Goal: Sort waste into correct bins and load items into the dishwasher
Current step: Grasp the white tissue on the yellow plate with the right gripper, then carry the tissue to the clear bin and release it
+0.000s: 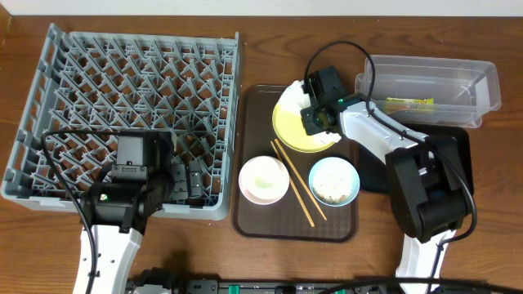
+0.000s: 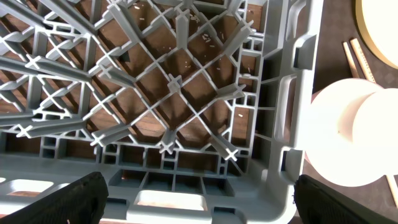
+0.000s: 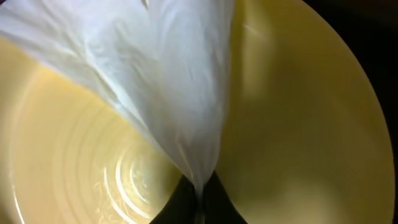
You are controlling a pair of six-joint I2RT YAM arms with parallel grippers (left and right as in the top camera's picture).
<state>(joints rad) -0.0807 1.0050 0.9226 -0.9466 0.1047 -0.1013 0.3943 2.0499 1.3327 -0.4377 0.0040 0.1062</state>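
My right gripper (image 1: 315, 121) is shut on the crumpled white napkin (image 3: 180, 74), pinching its lower tip between the fingertips just above the yellow plate (image 3: 298, 124). The plate (image 1: 290, 135) lies at the back of the brown serving tray (image 1: 245, 220), with the napkin (image 1: 296, 96) over its far edge. My left gripper (image 2: 199, 205) hangs open over the near right corner of the grey dish rack (image 2: 174, 81), nothing between its fingers (image 2: 74, 199). A whitish bowl (image 1: 263, 180), two chopsticks (image 1: 294, 184) and a light blue bowl (image 1: 333, 181) holding crumbs sit on the tray.
The clear tub (image 1: 425, 82) stands at the back right with a green-and-orange wrapper (image 1: 409, 104) inside. A black tray (image 1: 458, 143) lies in front of it, partly under my right arm. The whitish bowl (image 2: 348, 137) sits just right of the rack's corner.
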